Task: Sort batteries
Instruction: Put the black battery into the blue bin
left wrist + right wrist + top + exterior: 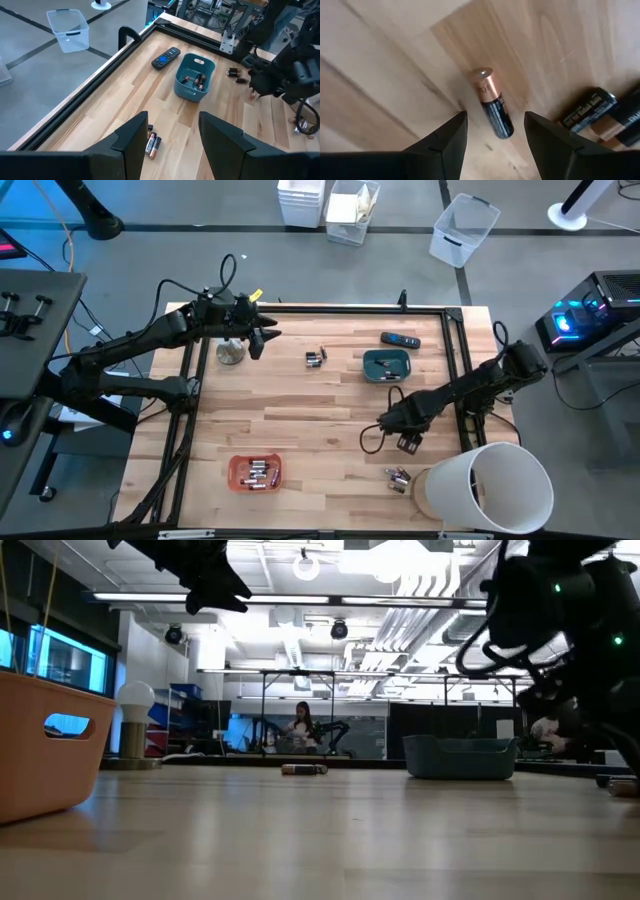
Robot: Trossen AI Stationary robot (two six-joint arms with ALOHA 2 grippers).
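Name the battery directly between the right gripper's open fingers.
The lone copper-topped battery lying between the right gripper's open fingers; the other batteries lie off to one side.

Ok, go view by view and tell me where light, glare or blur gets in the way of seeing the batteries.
High view: even light, no glare. Low view: bright ceiling lights wash out the background and leave both arms as silhouettes. Left wrist view: clear, batteries sharp between the open fingers. Right wrist view: the battery is sharp, the near fingers soft.
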